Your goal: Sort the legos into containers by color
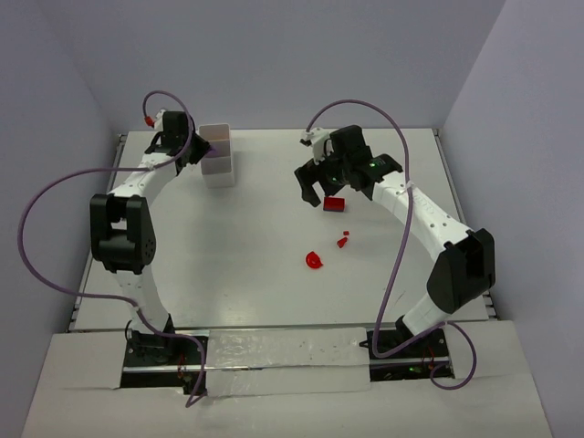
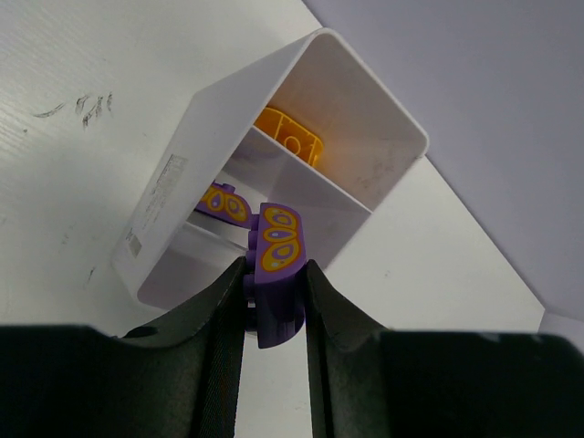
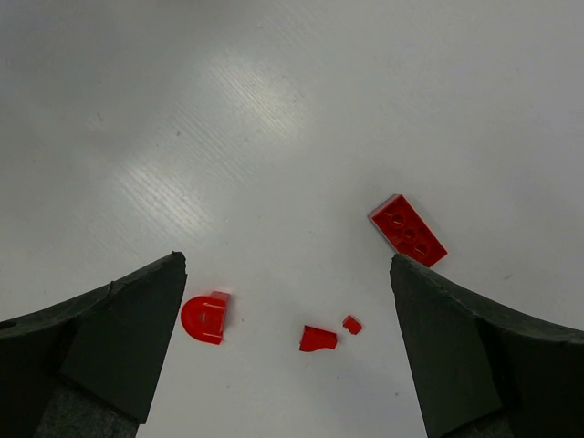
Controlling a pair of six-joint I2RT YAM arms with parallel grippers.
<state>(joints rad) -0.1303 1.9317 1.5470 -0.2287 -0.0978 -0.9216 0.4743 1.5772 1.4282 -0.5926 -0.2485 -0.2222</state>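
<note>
The white three-compartment tray (image 2: 173,182) stands at the back left (image 1: 217,155). Its far compartment holds an orange lego (image 2: 290,137), and its middle one holds a purple lego (image 2: 224,203). My left gripper (image 2: 274,274) is shut on a purple lego with yellow ovals (image 2: 279,242), over the tray's middle compartment. My right gripper (image 3: 287,265) hangs open and empty over several red legos: a flat brick (image 3: 408,231), a half-round piece (image 3: 205,317), a small wedge (image 3: 318,338) and a tiny bit (image 3: 352,324). From above, the right gripper (image 1: 315,193) is just left of the red brick (image 1: 334,204).
Purple walls close in the white table (image 1: 255,274) at the back and sides. A purple cable (image 1: 46,228) loops out from the left arm and another (image 1: 394,274) from the right arm.
</note>
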